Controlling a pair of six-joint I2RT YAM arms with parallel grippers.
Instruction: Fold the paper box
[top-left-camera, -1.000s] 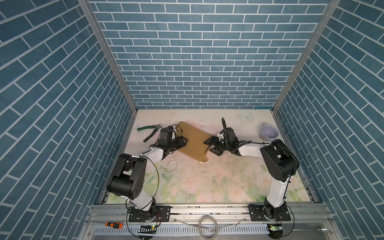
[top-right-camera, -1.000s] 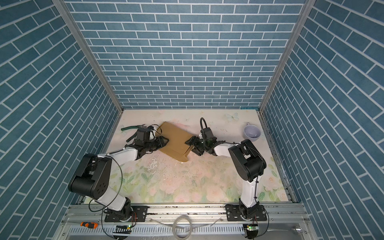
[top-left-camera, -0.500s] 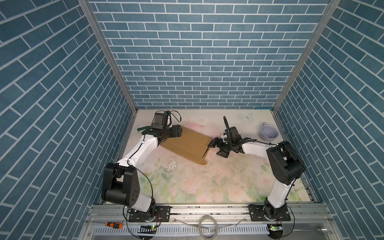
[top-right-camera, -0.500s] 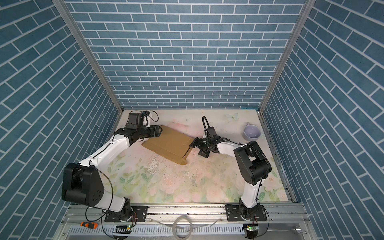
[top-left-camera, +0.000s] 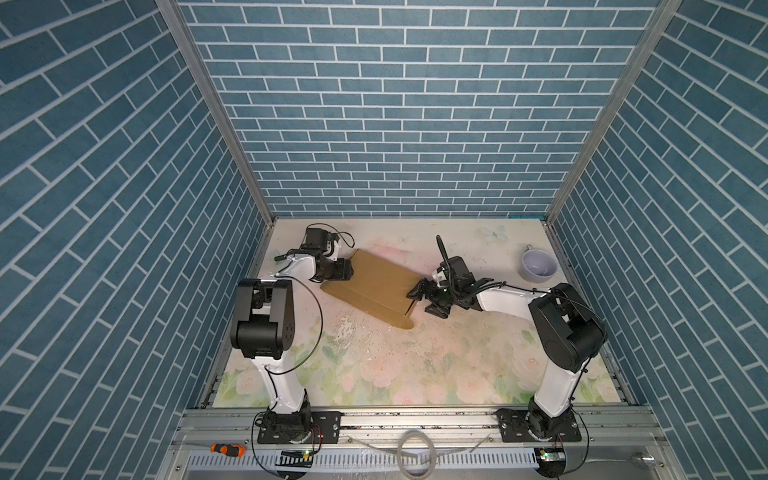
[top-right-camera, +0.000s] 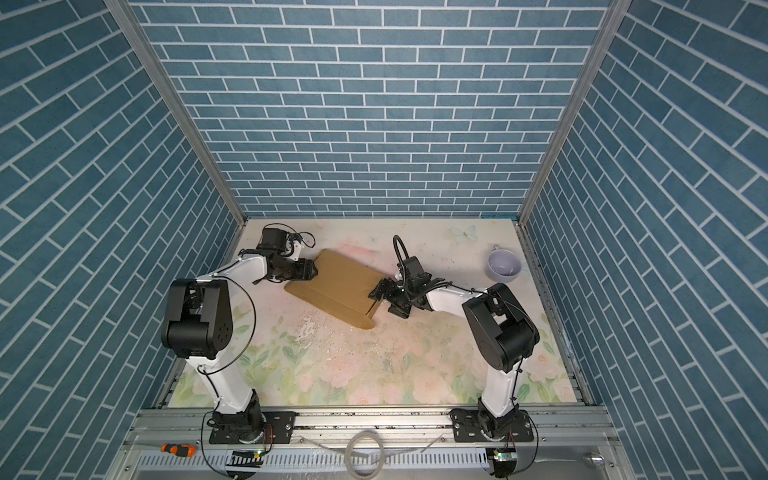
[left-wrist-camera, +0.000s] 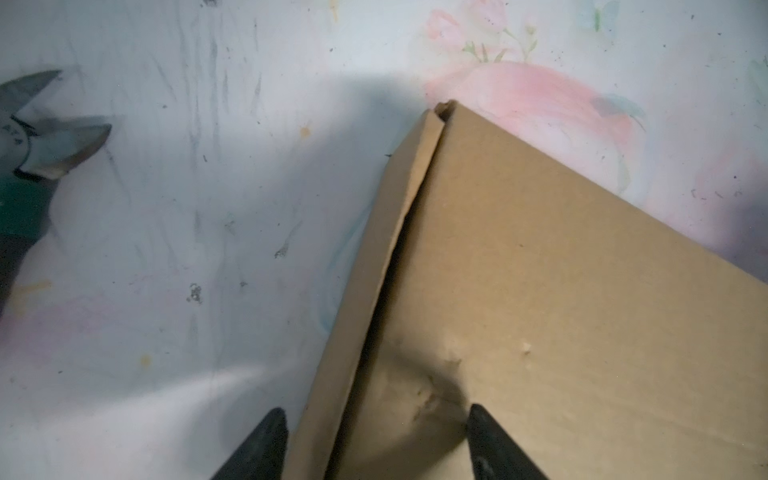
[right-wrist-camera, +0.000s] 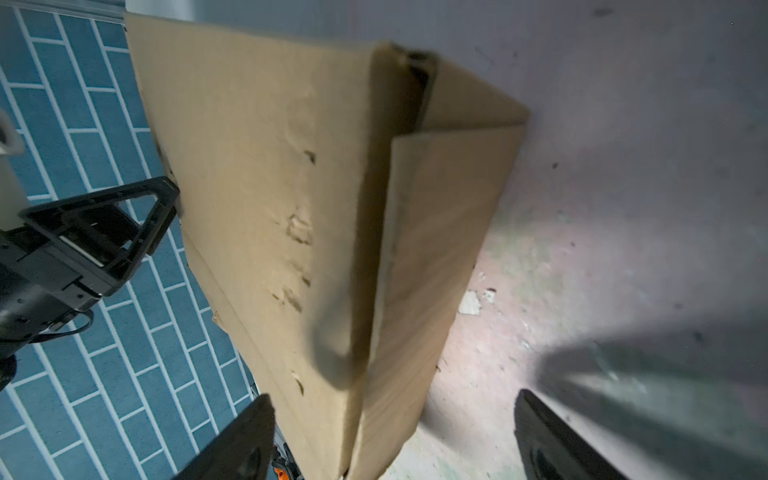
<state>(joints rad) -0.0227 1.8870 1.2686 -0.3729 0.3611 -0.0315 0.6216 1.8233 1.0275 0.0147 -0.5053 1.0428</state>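
- We see one paper box (top-left-camera: 374, 286): plain brown cardboard, shallow, lid down, top dented and nicked, one end flap gaping.
- It lies askew on the far middle of the table (top-left-camera: 415, 365), between two grippers.
- The left gripper (top-left-camera: 348, 269) has its jaws apart astride the box's edge; the right gripper (top-left-camera: 424, 299) has its jaws spread wide, released.
- We count one mug (top-left-camera: 538, 266), one pair of cutters (left-wrist-camera: 50, 137), one screwdriver (top-left-camera: 226, 449).

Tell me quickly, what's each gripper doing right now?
Left gripper: open, jaws astride an edge of the paper box.
Right gripper: open, holding nothing.
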